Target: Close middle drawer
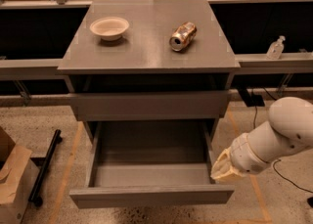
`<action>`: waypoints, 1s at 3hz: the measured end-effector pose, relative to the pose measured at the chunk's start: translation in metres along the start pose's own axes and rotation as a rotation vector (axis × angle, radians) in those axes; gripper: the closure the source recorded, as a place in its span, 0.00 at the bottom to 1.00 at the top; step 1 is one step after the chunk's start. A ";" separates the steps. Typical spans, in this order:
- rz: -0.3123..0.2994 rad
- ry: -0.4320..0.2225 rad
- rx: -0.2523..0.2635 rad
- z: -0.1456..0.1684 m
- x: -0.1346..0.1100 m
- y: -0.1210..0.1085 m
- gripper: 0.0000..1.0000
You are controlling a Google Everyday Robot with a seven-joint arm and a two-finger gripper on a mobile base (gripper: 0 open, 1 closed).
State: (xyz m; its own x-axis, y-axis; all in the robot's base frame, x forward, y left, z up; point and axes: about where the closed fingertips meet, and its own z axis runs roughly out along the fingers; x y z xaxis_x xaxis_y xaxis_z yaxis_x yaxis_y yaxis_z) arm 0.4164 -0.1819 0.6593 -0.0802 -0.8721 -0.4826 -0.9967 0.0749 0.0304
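Note:
The middle drawer (151,196) is pulled far out of the grey cabinet (146,56). Its low flat front panel faces me and its deep grey interior holds nothing I can see. My gripper (221,168), a cream-coloured tip on the white arm (279,137), sits at the drawer's right side wall near the front corner. It is close to the wall or touching it; I cannot tell which. The taller drawer front (149,104) above stands slightly out from the cabinet.
A white bowl (109,27) and a can lying on its side (183,35) rest on the cabinet top. A clear bottle (275,48) stands on the right ledge. A cardboard box (12,184) and a black bar (44,167) are on the floor at left.

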 end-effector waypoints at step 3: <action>0.037 -0.035 -0.003 0.104 0.039 0.000 1.00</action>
State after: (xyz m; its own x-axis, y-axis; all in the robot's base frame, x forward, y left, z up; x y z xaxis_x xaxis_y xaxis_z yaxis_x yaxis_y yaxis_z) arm 0.4140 -0.1661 0.5496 -0.1163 -0.8513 -0.5116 -0.9932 0.1049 0.0512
